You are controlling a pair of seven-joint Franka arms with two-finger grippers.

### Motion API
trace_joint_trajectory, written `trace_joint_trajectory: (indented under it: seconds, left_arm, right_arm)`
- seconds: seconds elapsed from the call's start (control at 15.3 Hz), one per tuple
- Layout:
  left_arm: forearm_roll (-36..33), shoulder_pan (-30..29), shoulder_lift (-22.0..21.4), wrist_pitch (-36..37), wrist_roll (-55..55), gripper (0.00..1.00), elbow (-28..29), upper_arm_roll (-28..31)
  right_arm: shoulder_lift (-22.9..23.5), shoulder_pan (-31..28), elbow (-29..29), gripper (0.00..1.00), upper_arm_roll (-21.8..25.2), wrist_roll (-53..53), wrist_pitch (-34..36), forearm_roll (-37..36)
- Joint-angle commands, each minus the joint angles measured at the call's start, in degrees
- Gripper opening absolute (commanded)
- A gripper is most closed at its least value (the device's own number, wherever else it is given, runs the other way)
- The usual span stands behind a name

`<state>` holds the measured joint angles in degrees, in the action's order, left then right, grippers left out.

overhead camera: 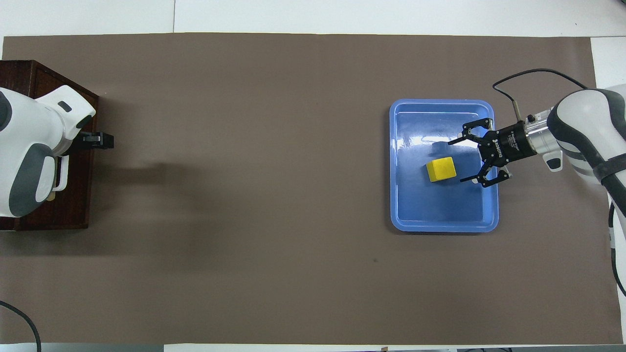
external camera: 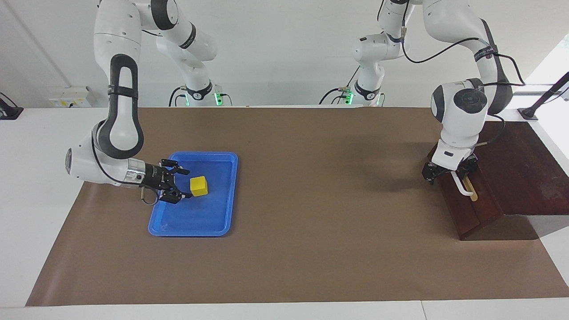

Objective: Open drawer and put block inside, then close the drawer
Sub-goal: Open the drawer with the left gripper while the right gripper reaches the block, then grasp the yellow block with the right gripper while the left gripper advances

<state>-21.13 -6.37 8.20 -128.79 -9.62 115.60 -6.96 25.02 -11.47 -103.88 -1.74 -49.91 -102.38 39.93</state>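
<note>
Brown mat (external camera: 311, 213) covers table w/ blue tray (external camera: 220, 222) toward right arm's end. Block (external camera: 198, 186) sits in tray. Right gripper (external camera: 181, 184) low over tray, just beside block, fingers apart, not touching it. Drawer (external camera: 462, 209) at left arm's end, looks closed. Left gripper (external camera: 449, 171) at white handle (external camera: 461, 186), jaws wide; contact w/ handle can't be told.

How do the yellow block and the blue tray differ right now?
The block is a small yellow cube; the blue tray is a much larger flat rectangle. The block stands inside the tray; the tray lies on the brown mat. Both are at the right arm's end, neither is gripped.
</note>
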Motion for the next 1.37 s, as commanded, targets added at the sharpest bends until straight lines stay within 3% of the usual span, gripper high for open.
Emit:
trace_joint_trajectory:
  seconds: [0.0, 0.39, 0.72, 0.85, 0.98, 1.18, 1.31]
  left_arm:
    - [-1.3, 2.1, -1.2, -1.0, -0.1, 1.00, 1.5, -0.3]
    - [-0.7, 15.5, -1.3, 2.7, -9.0, 1.00, 0.5, -0.4]
    - [-0.5, 15.5, -1.4, 4.2, -8.6, 1.00, 0.1, -0.3]
    - [-0.1, 16.0, 0.1, 9.1, -8.7, 1.00, -5.9, -0.4]
    - [5.4, 17.7, 3.1, 18.8, -9.2, 1.00, -16.3, -0.3]
    - [9.8, 18.4, 2.5, 26.6, -15.7, 1.00, -23.0, -0.3]
    - [13.5, 18.4, 0.0, 28.4, -22.8, 1.00, -23.0, -0.4]
  right_arm:
    - [0.8, 0.0, 0.6, 1.00, -0.3, -0.3, 0.3, 0.9]
    - [0.7, 0.1, -1.9, 1.00, -0.3, 1.7, -1.5, 1.1]
    - [0.6, 0.2, -2.6, 1.00, -0.3, 3.4, -1.9, 1.1]
    - [0.6, 0.2, -2.7, 1.00, -0.3, 3.4, -2.1, 1.1]
    - [0.5, 0.2, -3.1, 1.00, -0.3, 3.5, -2.5, 1.1]
    - [0.4, 0.2, -3.3, 0.84, -0.3, 3.5, -3.1, 1.1]
    - [0.3, 0.1, -3.5, 0.55, -0.4, 3.6, -3.1, 1.1]
